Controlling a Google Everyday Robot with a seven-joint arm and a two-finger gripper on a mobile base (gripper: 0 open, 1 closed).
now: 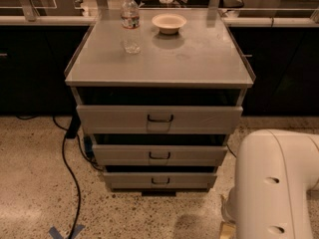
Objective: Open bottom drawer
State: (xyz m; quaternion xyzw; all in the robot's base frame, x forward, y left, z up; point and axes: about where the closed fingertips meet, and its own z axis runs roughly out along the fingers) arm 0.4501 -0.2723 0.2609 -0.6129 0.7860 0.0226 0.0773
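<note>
Camera view shows the bottom drawer [159, 179] apparently shut, so the task is not yet begun. The white arm [279, 183] and the tip of its gripper show at lower right. The gripper is only just in frame, so I cannot tell its state.

Three grey metal drawers (top drawer [199, 119], middle drawer [199, 155], bottom drawer [189, 180]), one clear plastic water bottle [130, 19], one round beige bowl [169, 22], one white robot arm [279, 183], hand just in shot.
</note>
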